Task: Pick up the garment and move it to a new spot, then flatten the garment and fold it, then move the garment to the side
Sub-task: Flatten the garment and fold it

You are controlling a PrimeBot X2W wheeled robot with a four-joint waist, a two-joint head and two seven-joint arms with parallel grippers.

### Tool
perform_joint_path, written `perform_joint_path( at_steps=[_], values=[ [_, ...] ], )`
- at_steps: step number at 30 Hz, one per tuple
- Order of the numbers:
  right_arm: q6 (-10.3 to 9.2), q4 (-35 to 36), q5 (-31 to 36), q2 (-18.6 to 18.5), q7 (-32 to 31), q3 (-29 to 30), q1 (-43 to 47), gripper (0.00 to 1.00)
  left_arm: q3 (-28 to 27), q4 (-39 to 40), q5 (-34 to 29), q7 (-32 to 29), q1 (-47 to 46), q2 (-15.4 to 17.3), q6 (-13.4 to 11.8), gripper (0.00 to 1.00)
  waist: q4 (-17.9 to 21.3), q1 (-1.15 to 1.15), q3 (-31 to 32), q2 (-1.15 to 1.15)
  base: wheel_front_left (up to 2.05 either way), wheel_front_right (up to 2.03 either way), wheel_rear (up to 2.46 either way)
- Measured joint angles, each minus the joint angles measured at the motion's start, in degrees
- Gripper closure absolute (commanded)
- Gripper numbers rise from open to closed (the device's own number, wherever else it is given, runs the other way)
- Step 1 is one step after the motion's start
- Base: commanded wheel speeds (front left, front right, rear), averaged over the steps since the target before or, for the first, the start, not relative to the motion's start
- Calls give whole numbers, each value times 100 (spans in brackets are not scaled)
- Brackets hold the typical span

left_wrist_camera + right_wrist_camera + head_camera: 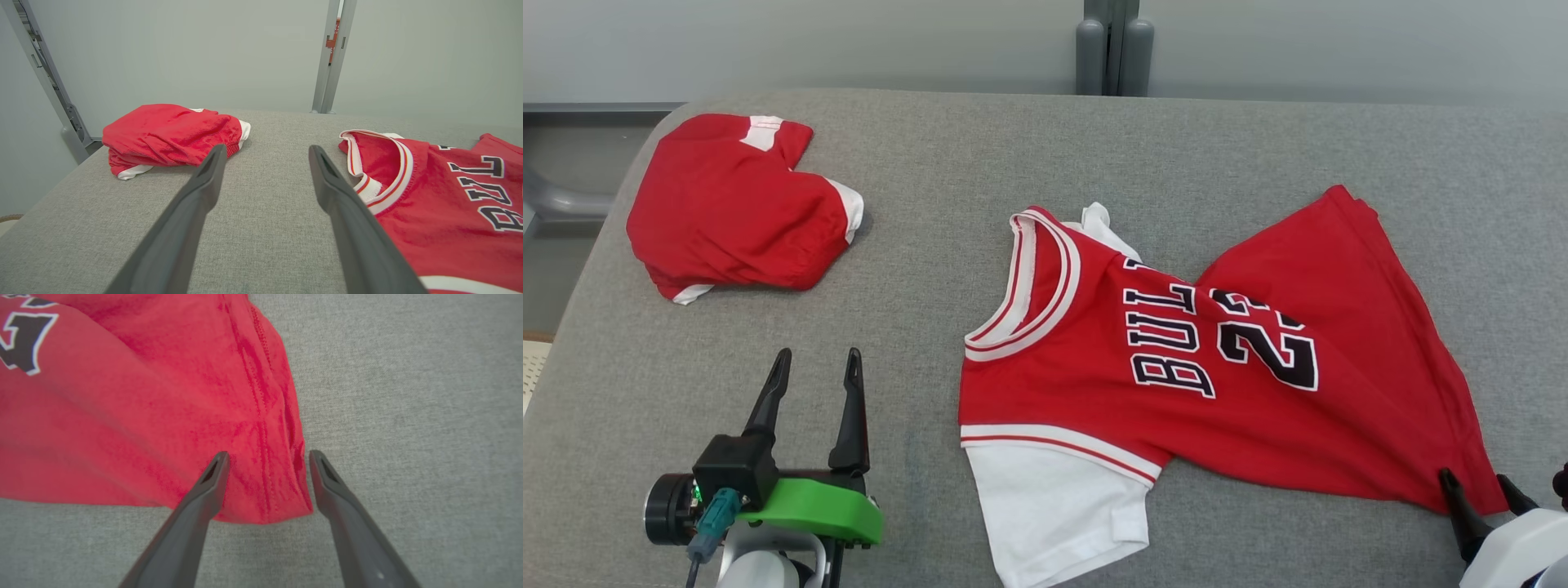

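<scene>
The garment (1217, 367) is a red basketball jersey with white trim, black lettering and white sleeves, lying spread but wrinkled on the grey padded table (1013, 163). Its collar points left and its hem right. My right gripper (1480, 487) stands open at the jersey's lower hem corner. In the right wrist view that corner (261, 490) lies between the spread fingers (204, 490) of my right gripper (267, 457), released. My left gripper (817, 363) hovers open over bare table, left of the collar (380, 171); in its own view my left gripper (265, 151) holds nothing.
A second red garment (735, 216) with white trim lies bunched at the table's far left, also in the left wrist view as the bunched red garment (171, 136). Grey posts (1112, 49) stand behind the table's far edge. The table's left edge drops off near the bunched garment.
</scene>
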State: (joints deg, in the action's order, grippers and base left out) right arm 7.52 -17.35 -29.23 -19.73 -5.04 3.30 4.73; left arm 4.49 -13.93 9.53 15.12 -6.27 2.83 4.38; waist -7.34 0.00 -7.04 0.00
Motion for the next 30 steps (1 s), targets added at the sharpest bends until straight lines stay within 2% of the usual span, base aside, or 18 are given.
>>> perform_joint_path(
  at_steps=[1, 2, 3, 4, 13, 19, 26, 27, 28, 30],
  values=[
    [0, -29, -24, 2, 0, -20, -16, 58, 0, 1, 1, 0, -3, 0, 0, 0, -1, 0, -12, 0, 0, 0, 0],
    [0, -44, -42, 2, 1, -42, -38, 80, -1, 2, 1, 0, -5, 0, 0, 0, -2, 0, -22, 0, 0, 0, 0],
    [0, -43, -42, -1, 20, -73, -66, 97, -2, 2, 1, 0, -13, 0, 0, 0, -1, 0, -34, 0, 0, 0, 0],
    [0, -41, -41, -8, 74, -81, -91, 100, -3, 3, 1, 0, -21, 0, 0, 0, -1, 0, -43, 0, 0, 0, 0],
    [0, -75, -34, -186, 289, -198, -299, 100, 14, -2, 42, 0, -30, 0, -11, 0, 1, 0, -20, 0, 0, 0, 0],
    [1, -167, -16, -292, 321, -372, -918, 100, 36, 0, 51, 0, -58, 0, -27, 0, -4, 0, -63, 0, 0, 0, 0],
    [1, -1180, -121, -355, 247, -528, -1764, 100, 115, -23, 71, 0, -124, 0, -30, 0, -82, 0, -120, 0, 0, 0, 0],
    [1, -1343, -99, -359, 267, -570, -1808, 69, 135, -36, 83, 0, -128, 0, -35, 0, -98, 0, -113, 0, 0, 0, 0],
    [1, -1471, -76, -363, 336, -599, -1846, 4, 151, -45, 89, 0, -129, -1, -35, 0, -110, 0, -99, 0, 0, 0, 0],
    [1, -1635, -93, -345, 513, -612, -1928, 0, 147, -63, 92, 0, -126, -1, -36, 0, -122, 0, -57, 0, 0, 0, 0]
  ],
)
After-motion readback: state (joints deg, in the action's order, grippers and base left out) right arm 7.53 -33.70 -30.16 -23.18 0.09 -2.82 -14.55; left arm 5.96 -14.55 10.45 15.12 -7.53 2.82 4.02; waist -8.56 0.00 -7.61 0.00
